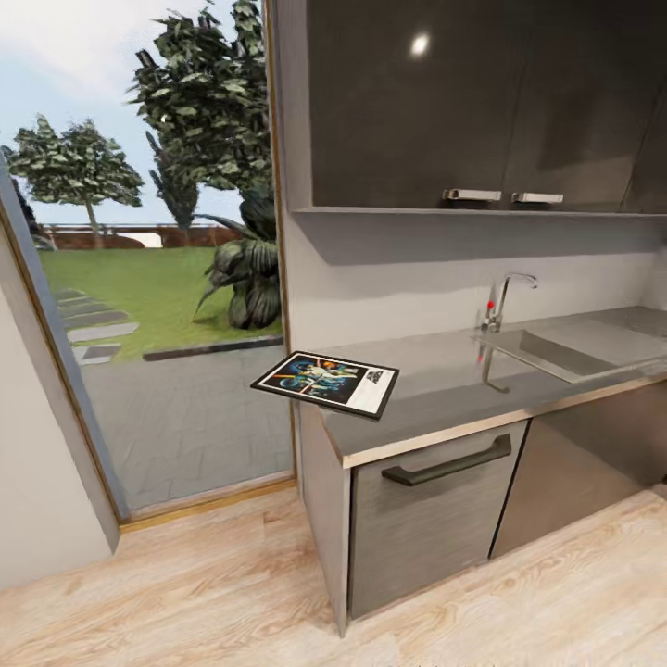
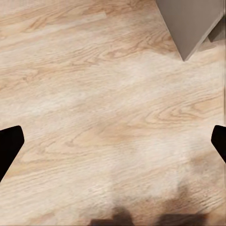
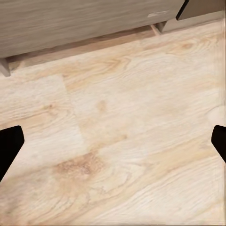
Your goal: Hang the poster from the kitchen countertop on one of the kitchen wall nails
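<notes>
1. The poster (image 1: 326,383) lies flat on the left end of the kitchen countertop (image 1: 445,394). Its left corner sticks out past the end of the countertop, toward the large window (image 1: 157,269). The white title strip is at the poster's right side, and the dark blue artwork is inside a black frame.

2. The sink (image 1: 579,350) is set into the countertop to the right of the poster, well apart from it. The chrome tap (image 1: 505,301) stands behind the sink, near the grey wall.

3. Under the countertop there is a grey cabinet with a dark handle (image 1: 449,461). Above, dark upper cabinets (image 1: 482,102) hang with two light handles (image 1: 503,195).

4. Through the window a lawn, trees and a paved path are visible. The floor (image 1: 232,584) is light wood planks.

5. In the left wrist view the left gripper (image 2: 115,143) points down at the wooden floor. Its two dark fingertips (image 2: 9,146) are at the opposite edges of the picture, so it is spread wide, with nothing between them. A grey cabinet corner (image 2: 190,26) is seen at one edge.

6. In the right wrist view the right gripper (image 3: 115,143) is also spread wide over the floor and holds nothing. The base of a grey cabinet (image 3: 84,23) runs along the far side.
</notes>
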